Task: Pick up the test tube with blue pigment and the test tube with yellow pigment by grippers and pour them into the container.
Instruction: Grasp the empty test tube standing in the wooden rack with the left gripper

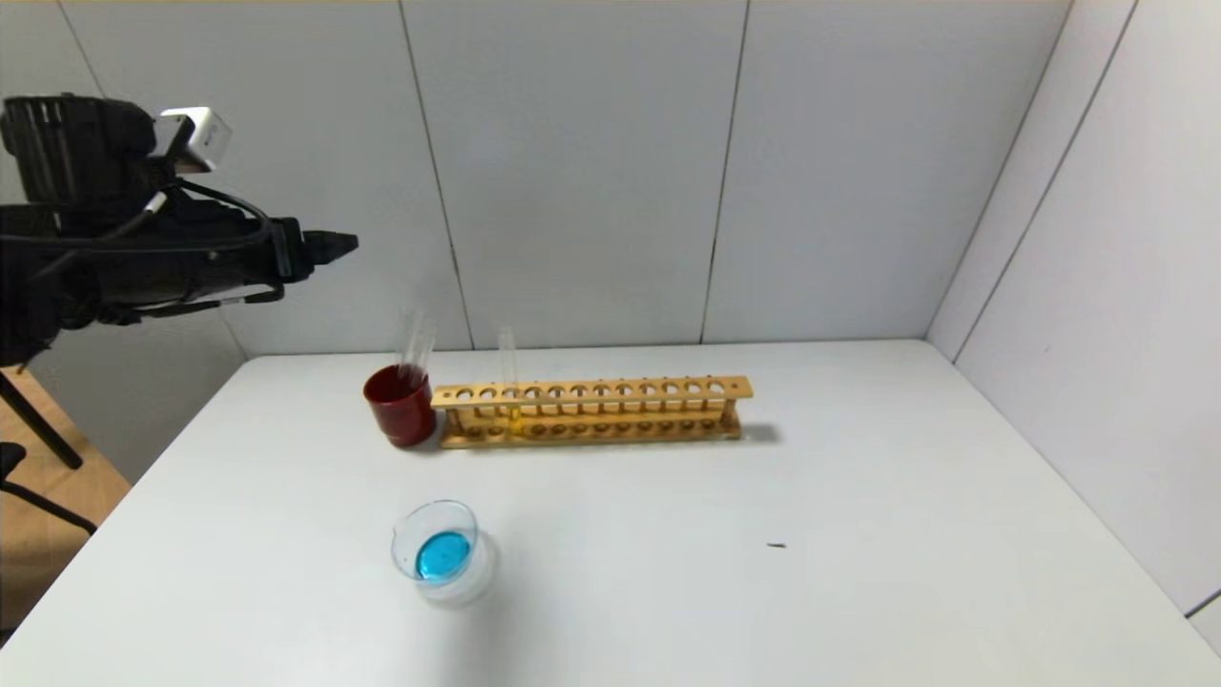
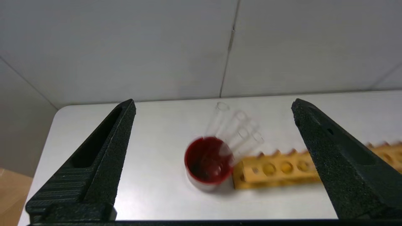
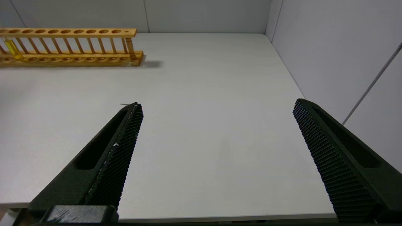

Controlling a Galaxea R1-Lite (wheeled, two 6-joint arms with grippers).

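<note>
The test tube with yellow pigment [image 1: 508, 382] stands upright near the left end of the wooden rack [image 1: 620, 412]; it also shows in the right wrist view [image 3: 12, 48]. No tube holding blue liquid is in view. The container [image 1: 437, 549], a low clear beaker, sits on the table's front left with blue liquid in its bottom. My left gripper [image 1: 329, 246] is raised high at the left, above the table, open and empty [image 2: 213, 102]. My right gripper [image 3: 217, 103] is open and empty, raised at the table's front right; it is out of the head view.
A dark red cup [image 1: 401, 405] with several empty clear tubes [image 2: 238, 125] leaning in it touches the rack's left end [image 2: 282, 169]. A small dark speck [image 1: 777, 546] lies right of centre. Grey walls close the back and right sides.
</note>
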